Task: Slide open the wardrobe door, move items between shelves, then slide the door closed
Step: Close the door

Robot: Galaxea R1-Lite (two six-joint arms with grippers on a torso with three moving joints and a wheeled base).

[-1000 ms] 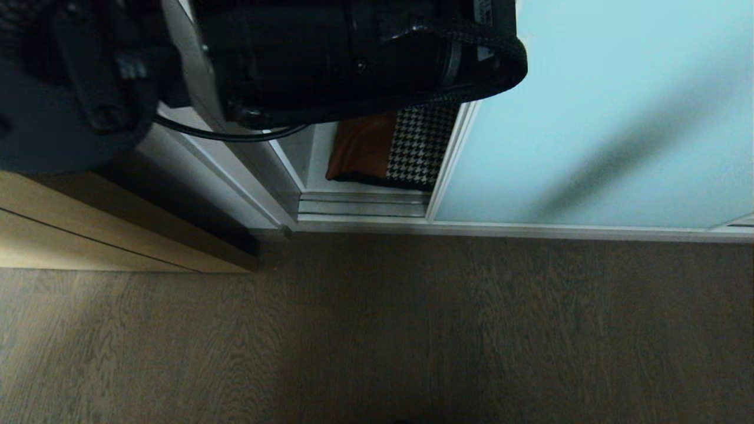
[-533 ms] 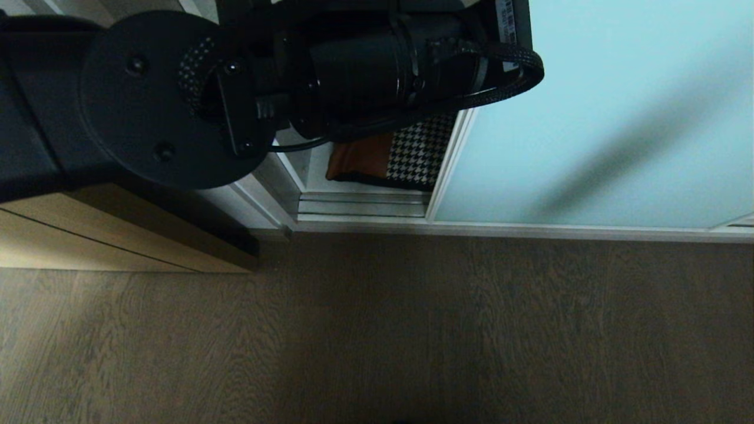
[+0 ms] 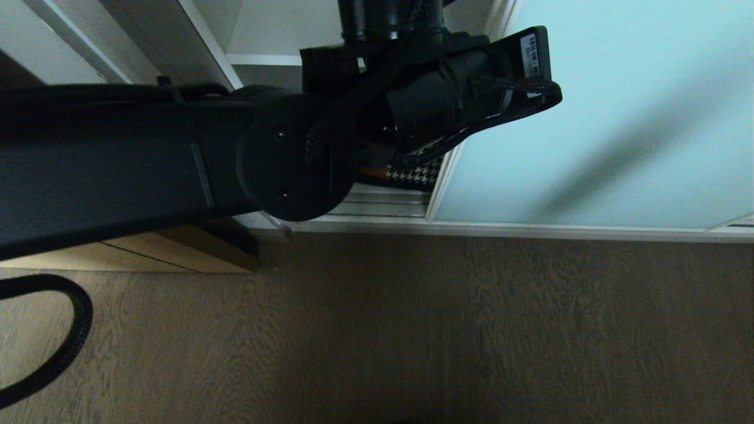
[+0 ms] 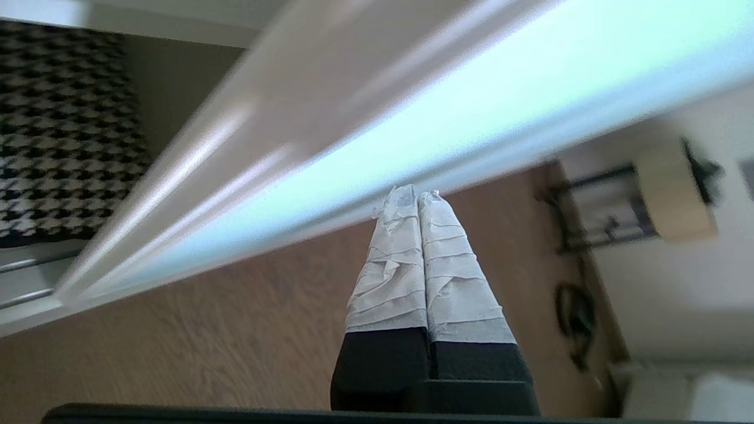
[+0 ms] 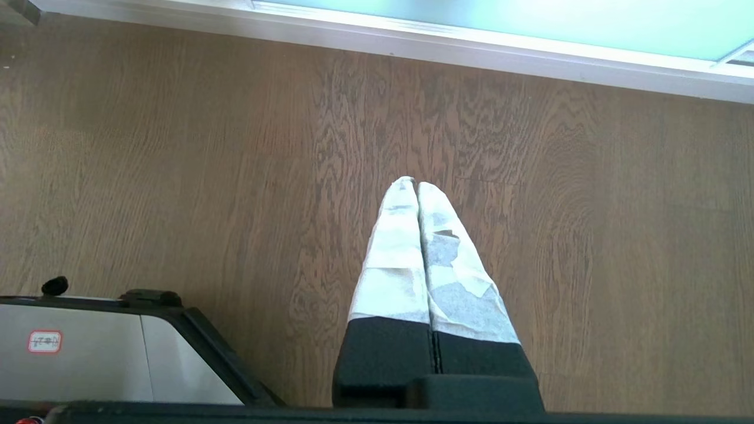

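The sliding wardrobe door (image 3: 595, 112), frosted aqua glass in a pale frame, stands partly open. Its left edge leaves a narrow gap. In that gap my left arm (image 3: 283, 153) covers most of the cushion (image 3: 415, 174); only a strip of houndstooth shows. A white shelf (image 3: 265, 59) shows higher up in the opening. The left wrist view has my left gripper (image 4: 412, 194) shut and empty, tips close to the door (image 4: 424, 112) frame, with the houndstooth cushion (image 4: 59, 135) off to the side. My right gripper (image 5: 410, 184) hangs shut over the floor, holding nothing.
Wooden floor (image 3: 471, 324) runs in front of the wardrobe's bottom track (image 3: 365, 206). A light wooden panel (image 3: 177, 259) lies at the left. A black cable (image 3: 65, 341) loops at the lower left. My base's corner (image 5: 88, 353) shows in the right wrist view.
My left arm has swung down and right across the head view, its forearm now crossing from the left and hiding more of the cushion. The door gap looks unchanged.
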